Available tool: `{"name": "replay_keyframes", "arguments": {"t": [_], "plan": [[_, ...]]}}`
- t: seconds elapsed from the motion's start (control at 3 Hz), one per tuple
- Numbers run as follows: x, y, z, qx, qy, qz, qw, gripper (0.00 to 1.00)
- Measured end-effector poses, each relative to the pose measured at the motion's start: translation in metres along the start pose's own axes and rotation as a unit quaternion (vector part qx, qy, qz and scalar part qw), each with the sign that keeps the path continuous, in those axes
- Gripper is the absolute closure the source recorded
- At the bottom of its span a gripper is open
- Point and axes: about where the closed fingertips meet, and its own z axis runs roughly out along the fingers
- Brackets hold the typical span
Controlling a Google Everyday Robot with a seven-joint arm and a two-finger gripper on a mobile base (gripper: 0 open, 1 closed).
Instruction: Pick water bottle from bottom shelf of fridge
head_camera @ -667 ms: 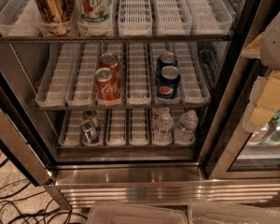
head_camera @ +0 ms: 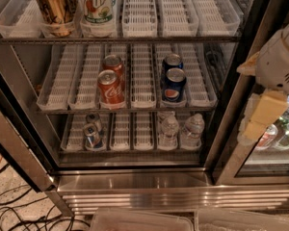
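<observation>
Steel-edged bottom shelf [head_camera: 130, 151] of the fridge [head_camera: 135, 179]: two small blue-silver cans [head_camera: 91, 129] on the left, two bare lanes, then the water bottle [head_camera: 169, 130] upright, its twin [head_camera: 192, 128] just beside it on the right. Pepsi cans [head_camera: 173, 83] sit on the rack above. Dark door post [head_camera: 233, 109] flanks the right. Gripper [head_camera: 257, 119] is outside, past the post, well apart from the water bottle; it's open.

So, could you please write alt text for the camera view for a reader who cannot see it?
An open fridge has two water bottles side by side on the right of its bottom shelf, two small cans on the left. The end effector hangs outside the fridge at the picture's right edge.
</observation>
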Motion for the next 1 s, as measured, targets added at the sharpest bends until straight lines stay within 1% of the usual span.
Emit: {"name": "replay_keyframes", "arguments": {"t": [0.33, 0.67, 1.0], "plan": [[0.002, 0.017, 0.043, -0.009, -0.032, 0.005, 0.9994, 0.00], [0.004, 0.042, 0.098, -0.012, -0.055, 0.017, 0.9983, 0.00], [0.002, 0.082, 0.151, -0.021, -0.097, 0.030, 0.9946, 0.00]]}}
